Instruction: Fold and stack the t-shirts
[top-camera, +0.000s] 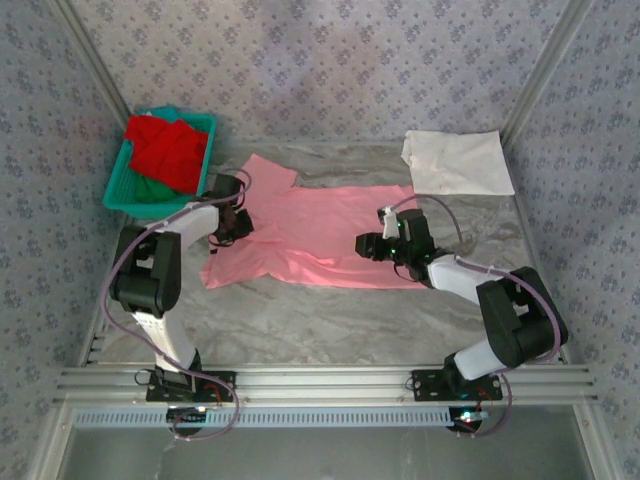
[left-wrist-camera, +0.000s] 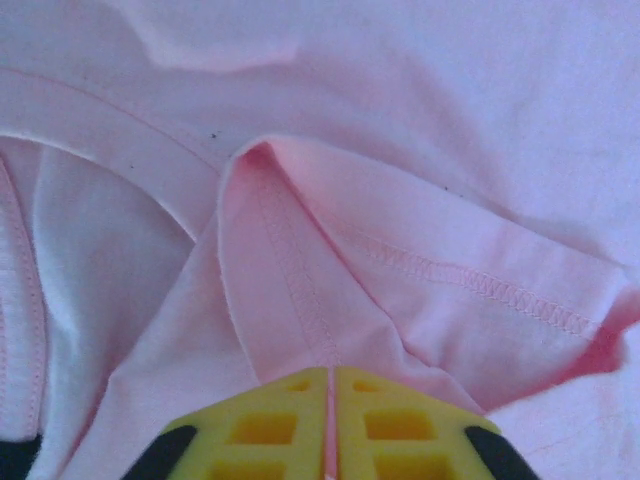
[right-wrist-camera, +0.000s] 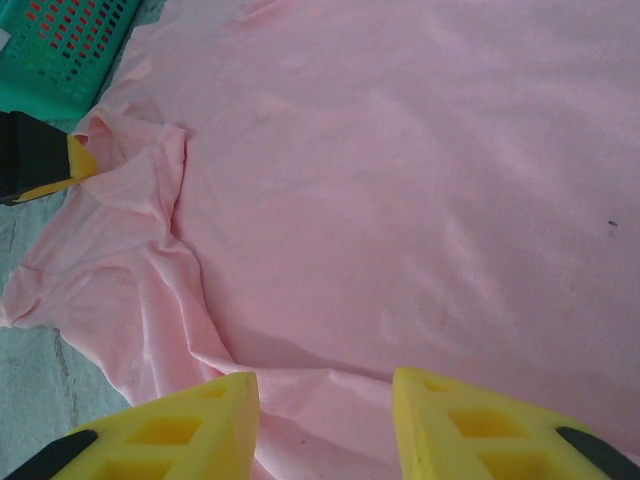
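**Item 1. Pink t-shirt** (top-camera: 310, 235): in your overhead view it lies spread across the middle of the counter (top-camera: 330, 320). One sleeve points to the upper left, and the left part is rumpled.

**Item 2. White t-shirt** (top-camera: 457, 162): folded flat at the upper right of the overhead view, just clear of the pink t-shirt.

**Item 3. Red t-shirt** (top-camera: 165, 148): heaped in the teal basket (top-camera: 118, 185) at the upper left. The green t-shirt (top-camera: 150, 190) shows under it at the basket's lower end.

**Item 4. Left jaws:** pressed together, pinching a raised fold of the pink t-shirt beside a stitched hem. They sit at the garment's left side, near the basket. In your right wrist view they show at the left edge.

**Item 5. Right jaws:** spread, with nothing gripped between them. They are low over the pink t-shirt, right of its centre, and point toward the left. You cannot tell whether their tips touch the cloth.
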